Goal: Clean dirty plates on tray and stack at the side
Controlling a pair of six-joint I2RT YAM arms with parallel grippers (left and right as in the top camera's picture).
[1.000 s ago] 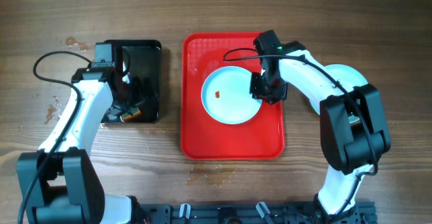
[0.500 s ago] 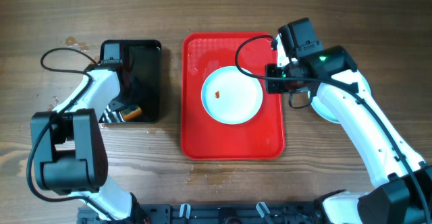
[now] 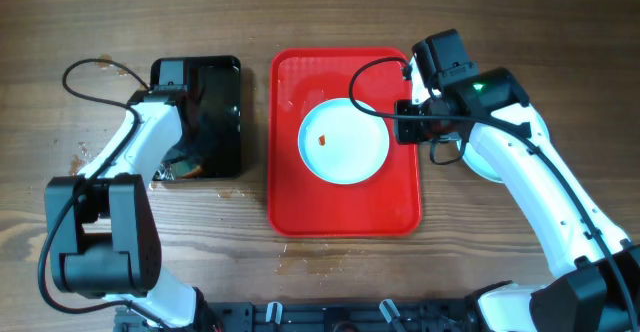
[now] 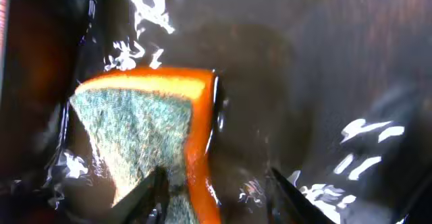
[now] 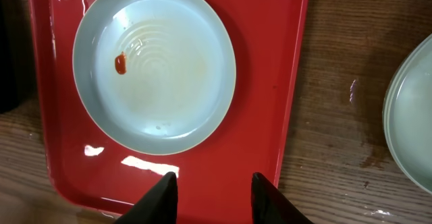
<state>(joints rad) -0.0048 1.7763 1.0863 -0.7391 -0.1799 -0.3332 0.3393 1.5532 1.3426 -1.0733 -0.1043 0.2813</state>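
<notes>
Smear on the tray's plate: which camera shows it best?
Right wrist: the smear sits large and sharp on the plate. Overhead gives only a tiny speck. Left wrist shows none of it, only a sponge.

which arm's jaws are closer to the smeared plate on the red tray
Right. Jaws of the right arm hang at the right edge of the red tray, beside the plate; the left arm reaches over the black tray, at the sponge.

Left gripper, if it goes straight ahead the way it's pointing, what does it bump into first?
Most likely the sponge: its orange edge lies just ahead, between the open jaws of the left gripper, with the wet black tray beneath. Depth is hard to judge.
</notes>
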